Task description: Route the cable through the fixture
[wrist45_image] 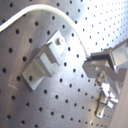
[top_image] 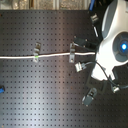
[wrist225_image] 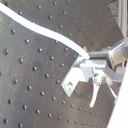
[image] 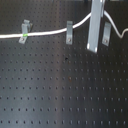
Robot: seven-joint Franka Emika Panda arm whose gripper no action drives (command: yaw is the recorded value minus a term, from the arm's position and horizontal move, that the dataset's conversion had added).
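The white cable (image: 47, 33) runs from the first exterior view's left across the black pegboard. Its green band (image: 22, 36) sits at the left grey clip (image: 25, 30). The cable passes the middle clip (image: 70, 31), then rises behind a broad grey metal bar (image: 94, 27). It also shows in the second exterior view (top_image: 52, 55). In the first wrist view my gripper (wrist45_image: 98, 63) is shut on the cable (wrist45_image: 75, 35) beside a clip (wrist45_image: 45, 61). The second wrist view shows the same grip (wrist225_image: 93, 64) on the cable (wrist225_image: 45, 30). The red band is not in view.
A third clip (image: 106, 32) stands at the first exterior view's right, with a loose stretch of cable (image: 119, 33) curving past it. The white arm (top_image: 115, 45) covers the second exterior view's right. A small blue object (top_image: 1, 90) lies at the second exterior view's left edge.
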